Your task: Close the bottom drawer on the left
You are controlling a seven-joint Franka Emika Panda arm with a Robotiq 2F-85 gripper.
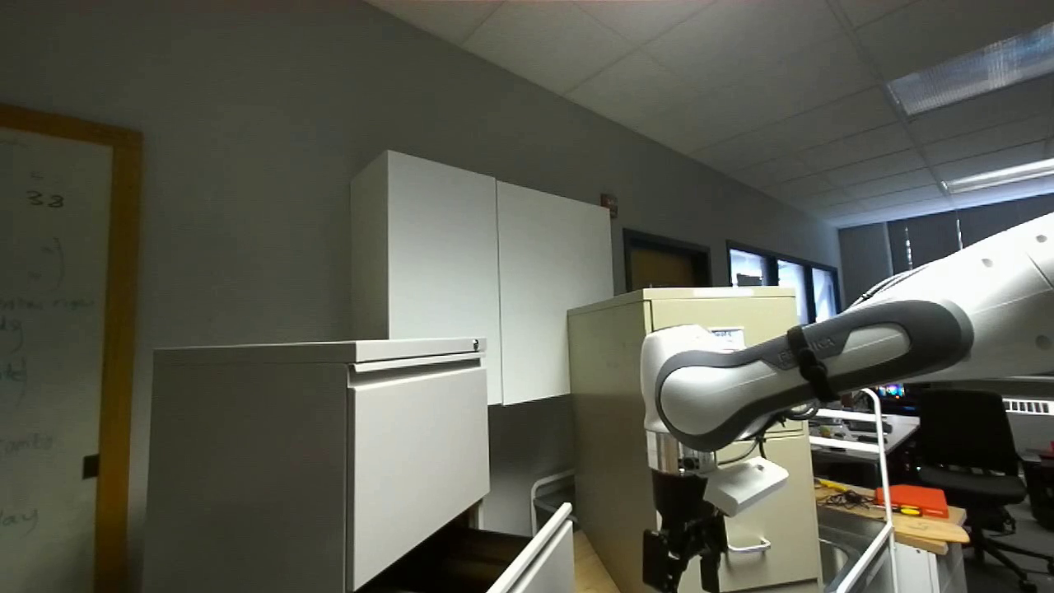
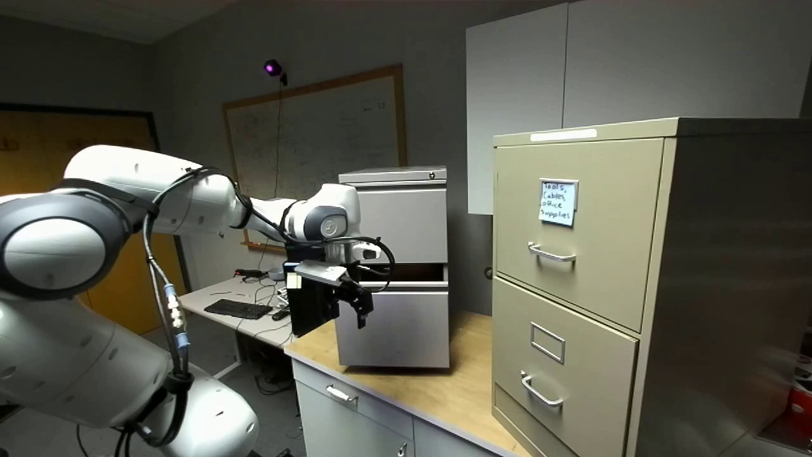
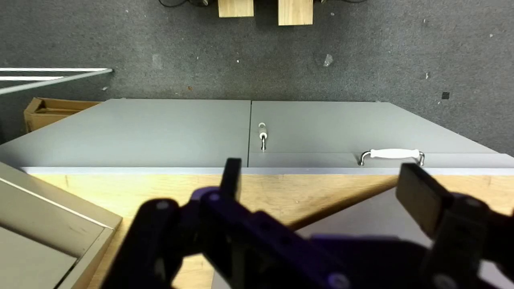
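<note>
The bottom drawer (image 1: 550,567) of the pale grey-white cabinet (image 1: 247,461) is pulled out, and its dark inside shows behind the front. In an exterior view its plain flat front (image 2: 403,330) stands below a dark gap under the shut top drawer (image 2: 406,225). My gripper (image 1: 686,568) points down in front of the drawer front, with a gap between them in that view. It also shows in an exterior view (image 2: 349,311), overlapping the drawer's left part. In the wrist view the gripper (image 3: 321,186) is open with nothing held; the drawer front (image 3: 361,212) lies partly hidden below its fingers.
A beige filing cabinet (image 2: 577,285) with handles stands beside the grey-white cabinet on a wooden counter (image 2: 472,355). White wall cupboards (image 1: 445,272) hang behind. A counter drawer handle (image 3: 393,153) sticks out below the counter edge. A desk with a keyboard (image 2: 238,309) stands further back.
</note>
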